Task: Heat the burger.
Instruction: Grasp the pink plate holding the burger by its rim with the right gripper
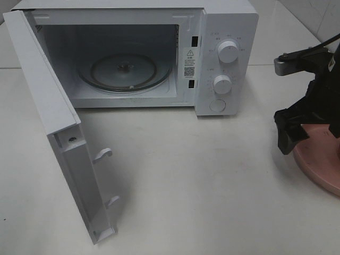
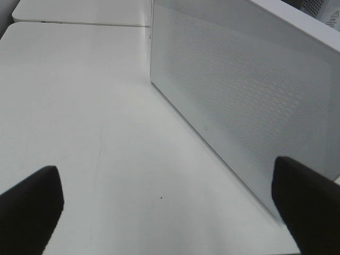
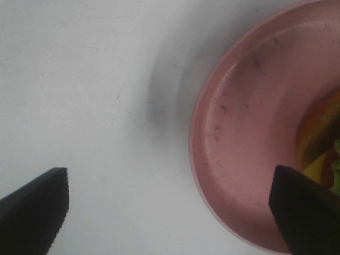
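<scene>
My right jaws stand wide apart with nothing between them. One finger (image 3: 36, 207) hangs over the white bench (image 3: 79, 79) and the other over the rim of the pink plate (image 3: 234, 133). The burger (image 3: 324, 141) sits on that plate, and I see only a sliver of it beside that second finger. My left jaws are spread just as wide and hold nothing, held back and up off the bench, facing the outside of the microwave door (image 2: 239, 95). The microwave (image 1: 226, 32) stands open, with its glass turntable (image 1: 125, 71) in plain sight.
</scene>
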You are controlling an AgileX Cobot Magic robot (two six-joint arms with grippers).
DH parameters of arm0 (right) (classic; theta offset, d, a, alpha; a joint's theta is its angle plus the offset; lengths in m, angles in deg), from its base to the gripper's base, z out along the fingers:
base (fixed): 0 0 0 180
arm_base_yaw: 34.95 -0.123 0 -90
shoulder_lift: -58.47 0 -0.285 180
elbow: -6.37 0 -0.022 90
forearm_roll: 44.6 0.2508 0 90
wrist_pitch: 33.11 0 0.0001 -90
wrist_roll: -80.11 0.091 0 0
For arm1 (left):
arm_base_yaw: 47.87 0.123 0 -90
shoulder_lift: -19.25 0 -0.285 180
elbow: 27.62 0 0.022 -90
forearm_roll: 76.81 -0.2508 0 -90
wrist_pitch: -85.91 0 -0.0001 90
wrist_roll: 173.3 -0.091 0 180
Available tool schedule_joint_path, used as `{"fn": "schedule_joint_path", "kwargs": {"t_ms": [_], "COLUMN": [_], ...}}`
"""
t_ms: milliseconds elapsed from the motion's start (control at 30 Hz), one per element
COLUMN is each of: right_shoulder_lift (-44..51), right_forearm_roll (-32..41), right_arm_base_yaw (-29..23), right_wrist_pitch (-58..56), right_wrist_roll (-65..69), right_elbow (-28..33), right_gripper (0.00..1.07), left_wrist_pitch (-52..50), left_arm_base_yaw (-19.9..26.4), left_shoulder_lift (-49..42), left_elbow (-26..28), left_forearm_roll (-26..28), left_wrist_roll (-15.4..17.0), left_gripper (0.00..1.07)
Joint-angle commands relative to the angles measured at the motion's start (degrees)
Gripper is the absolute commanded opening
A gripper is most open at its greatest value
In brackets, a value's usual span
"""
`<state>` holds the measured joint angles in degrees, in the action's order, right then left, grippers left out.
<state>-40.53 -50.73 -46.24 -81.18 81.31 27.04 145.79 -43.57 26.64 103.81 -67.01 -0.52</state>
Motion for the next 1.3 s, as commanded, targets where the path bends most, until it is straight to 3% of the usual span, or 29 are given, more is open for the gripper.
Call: {"fn": "schedule_joint_path", "kwargs": {"t_ms": [33, 1300], "right_shoulder_lift": [-1.0, -17.5], "right_forearm_roll": [-1.0, -4.5], "right_arm_base_yaw": [1.7, 3.2], "right_wrist_pitch": [0.5, 12.6], "right_wrist_roll": [1.1, 5.4], "right_elbow": [-0.3, -0.2], "right_gripper": [0.99, 0.93], "left_wrist_pitch": [-0.3, -0.3], "left_arm_base_yaw": [0.0, 0.0], "left_shoulder_lift": [-1.0, -1.0], "left_elbow": [-0.2, -0.2], "left_forearm_roll": [0.6, 0.7], "left_wrist_roll": [0.1, 0.1], "left_gripper": [1.0, 1.0]}}
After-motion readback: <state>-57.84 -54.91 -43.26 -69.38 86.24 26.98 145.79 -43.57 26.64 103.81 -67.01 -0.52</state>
